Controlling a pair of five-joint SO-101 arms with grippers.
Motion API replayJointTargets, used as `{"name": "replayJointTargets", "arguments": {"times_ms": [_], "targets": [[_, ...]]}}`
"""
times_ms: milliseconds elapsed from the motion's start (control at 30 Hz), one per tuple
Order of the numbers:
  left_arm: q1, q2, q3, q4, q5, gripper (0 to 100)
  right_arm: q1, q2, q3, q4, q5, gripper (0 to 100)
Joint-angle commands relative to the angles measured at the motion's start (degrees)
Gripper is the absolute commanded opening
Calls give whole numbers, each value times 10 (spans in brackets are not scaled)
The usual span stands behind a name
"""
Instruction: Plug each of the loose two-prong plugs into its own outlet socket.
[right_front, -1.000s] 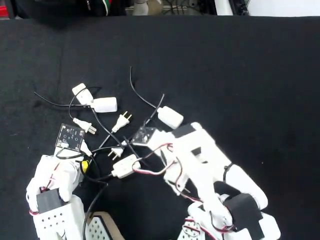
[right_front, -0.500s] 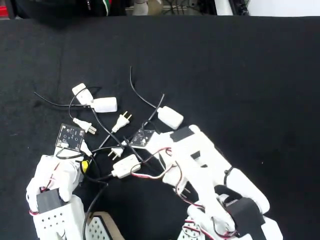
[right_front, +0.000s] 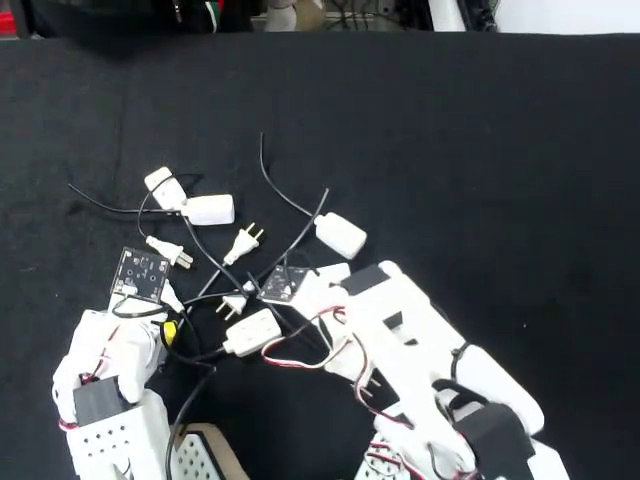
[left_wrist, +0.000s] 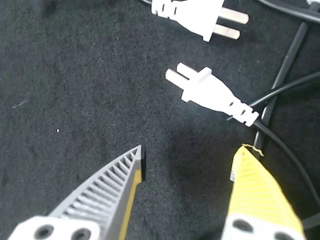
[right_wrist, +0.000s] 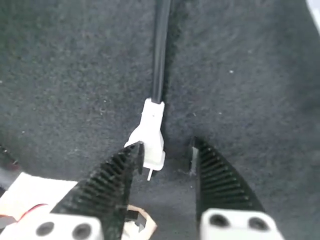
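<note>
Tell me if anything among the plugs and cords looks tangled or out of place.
The black cords cross in a loose tangle among the scattered white plugs and sockets. One small plug lies off-centre within the open right tool, nearer one side. Nothing looks damaged.

The left arm (right_front: 105, 385) sits folded at the near left corner. The left hand (left_wrist: 191, 150) points down, its grey finger (left_wrist: 107, 190) and yellow finger (left_wrist: 255, 185) spread wide apart. The right arm (right_front: 420, 340) stretches from the near edge toward the left arm's side. The right hand (right_wrist: 167, 145) is held low, its black fingers (right_wrist: 107, 185) parted by a narrower gap.
</note>
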Motion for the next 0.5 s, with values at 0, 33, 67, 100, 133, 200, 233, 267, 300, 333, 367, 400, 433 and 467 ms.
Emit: {"name": "replayJointTargets", "arguments": {"times_ms": [0, 33, 67, 100, 133, 200, 233, 267, 300, 333, 367, 400, 433, 467], "targets": [[8, -2, 4, 4, -3, 285, -3, 63, 1, -34, -4, 165], [8, -2, 4, 4, -2, 285, -4, 77, -6, -34, -4, 165], [8, -2, 4, 4, -2, 285, -4, 91, -16, -27, -4, 165], [8, -2, 4, 4, -2, 285, -4, 103, -24, -21, -3, 165], [8, -2, 4, 4, -2, 285, -4, 112, -30, -16, -1, 164], [8, -2, 4, 4, -2, 285, -6, 124, -37, -13, 1, 163], [8, -2, 4, 4, -2, 285, -11, 124, -37, -11, 4, 162], [8, -2, 4, 4, -2, 285, -17, 124, -36, -11, 5, 162], [8, -2, 4, 4, -2, 285, -21, 124, -36, -11, 7, 162], [8, -2, 4, 4, -2, 285, -25, 124, -36, -11, 8, 162], [8, -2, 4, 4, -2, 285, -30, 124, -36, -11, 8, 162], [8, -2, 4, 4, -2, 285, -37, 124, -36, -11, 8, 162], [9, -2, 4, 4, -2, 285, -46, 124, -36, -11, 8, 162], [9, -2, 4, 4, -2, 285, -56, 124, -36, -11, 8, 162]]}}
